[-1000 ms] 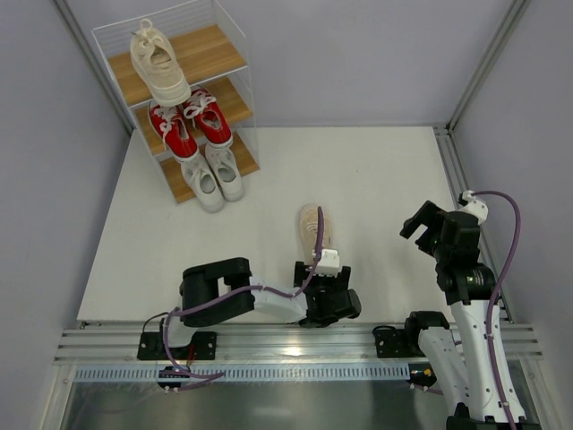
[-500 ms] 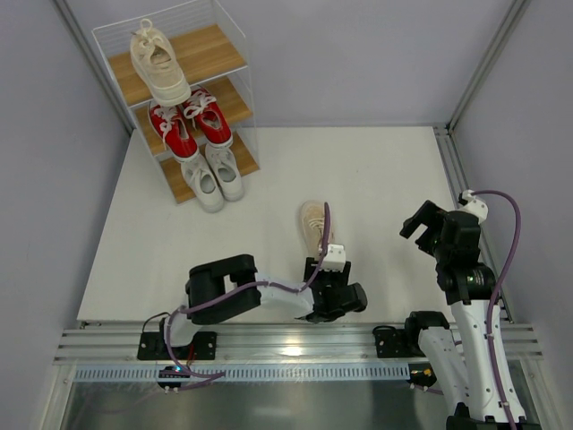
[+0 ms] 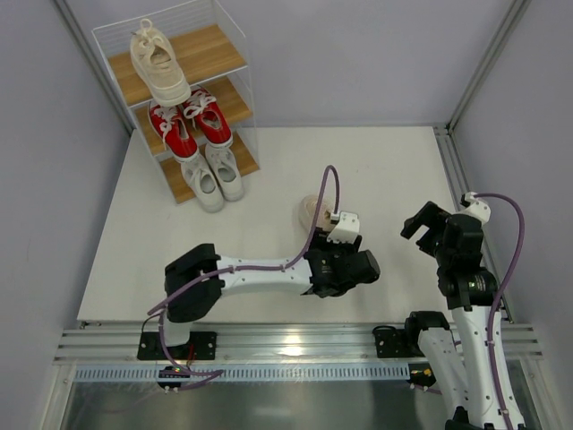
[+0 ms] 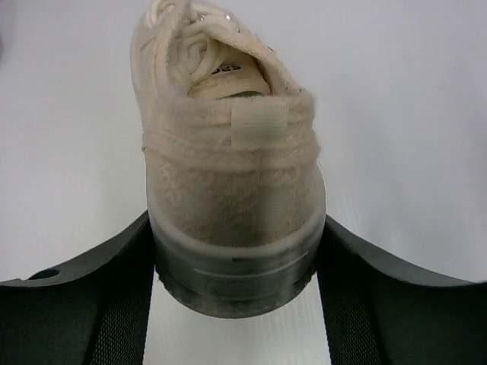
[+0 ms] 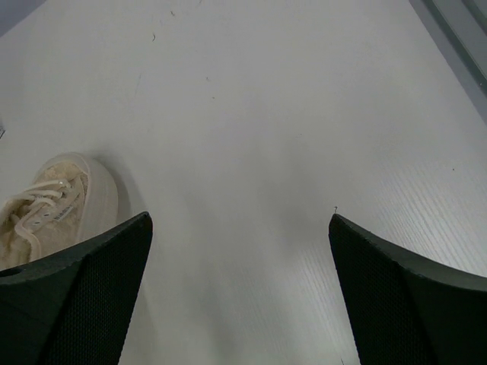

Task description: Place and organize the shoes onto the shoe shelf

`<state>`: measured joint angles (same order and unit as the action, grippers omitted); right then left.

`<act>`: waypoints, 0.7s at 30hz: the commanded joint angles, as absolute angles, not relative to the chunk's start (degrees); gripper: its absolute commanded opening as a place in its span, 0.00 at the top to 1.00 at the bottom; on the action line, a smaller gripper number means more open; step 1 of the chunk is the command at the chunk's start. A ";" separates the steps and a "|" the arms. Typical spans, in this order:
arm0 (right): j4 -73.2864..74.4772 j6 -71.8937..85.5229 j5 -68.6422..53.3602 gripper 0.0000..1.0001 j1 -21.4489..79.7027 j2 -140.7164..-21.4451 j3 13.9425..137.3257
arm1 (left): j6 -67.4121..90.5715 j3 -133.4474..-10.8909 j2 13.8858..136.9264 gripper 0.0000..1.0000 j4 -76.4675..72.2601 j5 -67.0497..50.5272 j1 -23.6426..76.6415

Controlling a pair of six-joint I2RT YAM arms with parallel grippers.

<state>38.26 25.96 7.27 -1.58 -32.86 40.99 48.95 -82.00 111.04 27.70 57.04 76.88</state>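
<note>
Gripping the cream-beige sneaker (image 4: 228, 152) by its heel, the left gripper (image 4: 236, 255) is clamping both fingers against the sole's sides, near the middle of the table (image 3: 385, 170), well apart from the shoe shelf (image 3: 215, 49). The right gripper (image 5: 240, 251) is hanging with fingers spread wide, holding nothing.

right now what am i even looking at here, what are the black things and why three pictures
Two robot arms stand at a white table. One picture looks down from above; the other two come from a camera on each wrist, so the black shapes there are gripper fingers. The left gripper is closed on a cream shoe at its heel. The right gripper is open and empty. The shelf holds another cream shoe on top, a red pair in the middle, a white pair lowest.
</note>
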 commanded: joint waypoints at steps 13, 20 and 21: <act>38.14 25.31 6.77 0.03 -1.58 -30.06 43.24 | 22.77 -103.61 99.41 0.99 28.56 64.96 71.11; 38.15 25.40 6.77 0.03 -1.58 -29.09 42.37 | 22.05 -99.69 98.53 1.00 26.02 63.03 69.79; 38.06 25.40 6.68 0.03 -1.58 -29.00 42.28 | 22.50 -98.62 98.61 1.00 25.49 62.50 69.70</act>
